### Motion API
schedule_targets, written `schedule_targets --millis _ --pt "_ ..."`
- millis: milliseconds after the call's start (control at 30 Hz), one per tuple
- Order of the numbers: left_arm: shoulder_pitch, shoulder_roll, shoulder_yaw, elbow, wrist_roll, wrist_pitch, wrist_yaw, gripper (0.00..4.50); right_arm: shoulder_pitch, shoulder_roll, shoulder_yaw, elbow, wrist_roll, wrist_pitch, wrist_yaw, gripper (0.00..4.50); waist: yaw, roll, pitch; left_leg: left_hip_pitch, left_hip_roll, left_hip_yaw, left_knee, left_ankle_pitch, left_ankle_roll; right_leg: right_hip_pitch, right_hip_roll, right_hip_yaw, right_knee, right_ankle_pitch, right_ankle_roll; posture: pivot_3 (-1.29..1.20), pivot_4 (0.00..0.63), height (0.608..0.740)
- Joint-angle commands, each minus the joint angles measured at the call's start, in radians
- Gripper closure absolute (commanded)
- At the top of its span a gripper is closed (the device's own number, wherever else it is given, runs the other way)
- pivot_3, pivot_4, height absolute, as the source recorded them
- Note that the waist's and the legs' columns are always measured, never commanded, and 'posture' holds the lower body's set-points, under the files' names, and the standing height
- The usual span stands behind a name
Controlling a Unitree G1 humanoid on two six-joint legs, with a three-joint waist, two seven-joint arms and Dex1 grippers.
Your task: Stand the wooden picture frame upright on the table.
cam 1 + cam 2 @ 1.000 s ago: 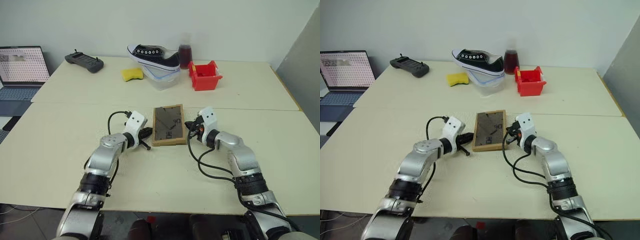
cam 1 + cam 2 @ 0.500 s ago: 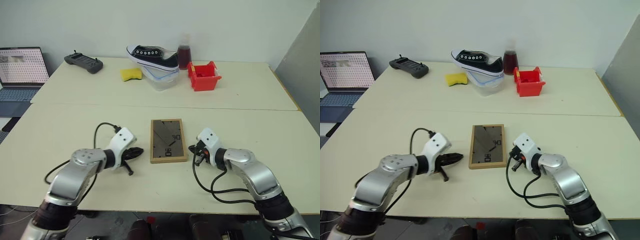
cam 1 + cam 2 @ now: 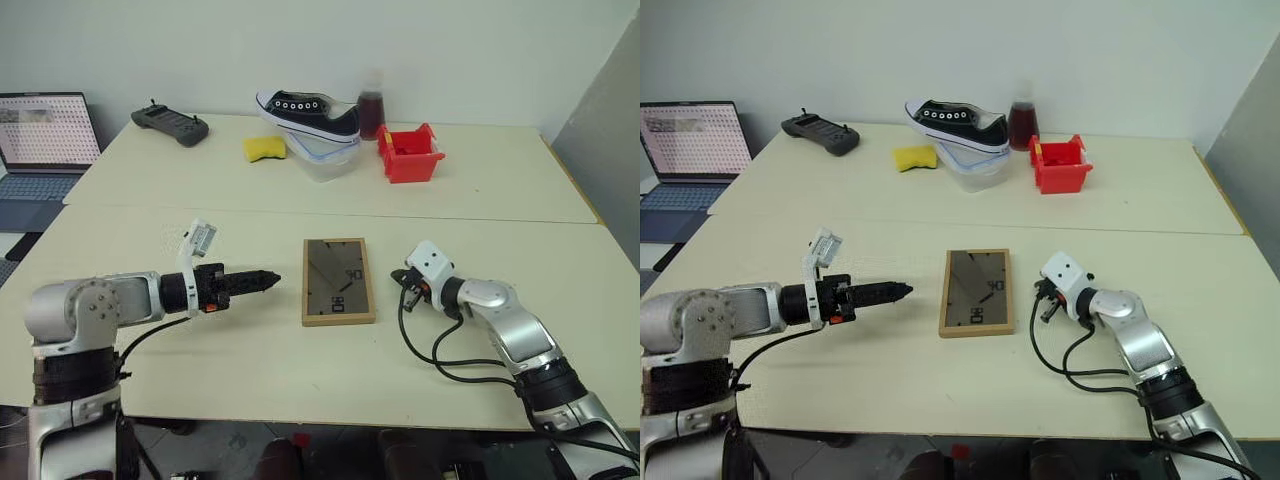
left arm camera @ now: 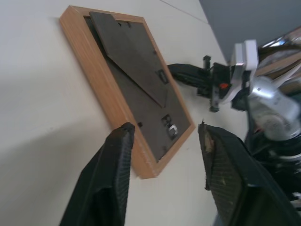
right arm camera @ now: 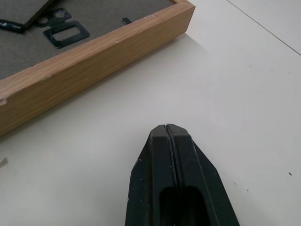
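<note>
The wooden picture frame (image 3: 338, 281) lies flat on the table (image 3: 200, 350), back side up. Its dark stand is folded against the backing (image 4: 136, 61). My left gripper (image 3: 270, 279) hovers just left of the frame and points at it. Its fingers (image 4: 110, 183) stand open with nothing between them. My right gripper (image 3: 408, 284) is shut and empty, low over the table a short way off the frame's right edge (image 5: 94, 52). Its closed fingertips (image 5: 167, 129) point toward that wooden border without touching it.
At the back of the table a black sneaker (image 3: 308, 112) rests on a clear tub (image 3: 322, 158). Beside it are a yellow sponge (image 3: 264, 149), a red bin (image 3: 410, 153) and a dark flask (image 3: 371, 108). A controller (image 3: 170, 123) and a laptop (image 3: 45, 135) are at the far left.
The left gripper drew back to the left, rose, rolled and opened. The right gripper slid right, away from the frame. The frame came to lie flat, nearer me than a second ago.
</note>
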Motion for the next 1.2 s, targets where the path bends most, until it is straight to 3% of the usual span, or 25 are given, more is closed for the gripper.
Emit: schedule_targets --millis 33,233,433,733,833,1200 --pt "0.022 0.015 -0.065 0.013 -0.038 0.039 -0.008 1.21 -0.036 0.042 0.016 0.020 -0.021 -0.024 -0.001 4.50 -0.004 0.000 0.000 0.000 0.000 0.000 0.000 0.000 0.000 0.000 0.000 0.000 0.000 0.000 0.000 0.00 0.150 0.740" --pt "0.054 -0.030 -0.173 0.095 0.015 -0.081 -0.007 0.09 -0.041 0.131 0.048 -0.005 -0.035 0.009 -0.005 4.50 -0.004 0.000 0.000 0.002 0.001 0.001 -0.001 0.002 -0.003 0.000 0.000 0.001 0.002 0.000 -0.001 0.00 0.150 0.740" --pt "0.022 -0.124 -0.280 0.189 0.075 -0.238 -0.021 0.09 -0.062 0.203 0.073 -0.007 -0.051 0.038 -0.020 4.50 0.000 0.003 -0.002 0.003 0.000 0.002 -0.001 0.002 -0.004 0.001 0.000 0.002 0.002 0.000 -0.001 0.00 0.150 0.740" --pt "0.021 -0.211 -0.244 0.070 -0.017 -0.162 -0.011 0.09 -0.036 0.213 0.018 -0.033 -0.047 0.100 -0.042 4.50 0.022 0.003 -0.003 0.002 -0.001 0.001 0.000 0.000 -0.001 0.002 -0.001 0.002 0.000 0.000 0.000 0.00 0.150 0.740" --pt "0.042 -0.194 -0.236 0.032 -0.032 -0.148 -0.019 0.54 -0.019 0.204 -0.007 -0.041 -0.047 0.111 -0.057 4.50 0.020 0.003 -0.003 0.002 -0.001 0.001 0.000 0.000 -0.001 0.001 -0.001 0.002 0.000 0.000 0.000 0.00 0.150 0.740" --pt "0.038 -0.180 -0.215 0.034 -0.018 -0.232 0.014 2.87 -0.017 0.180 -0.084 -0.101 -0.030 0.144 -0.090 4.50 0.020 0.003 -0.003 0.002 -0.001 0.001 -0.001 0.000 -0.001 0.001 -0.001 0.002 0.000 0.000 0.000 0.00 0.150 0.740"
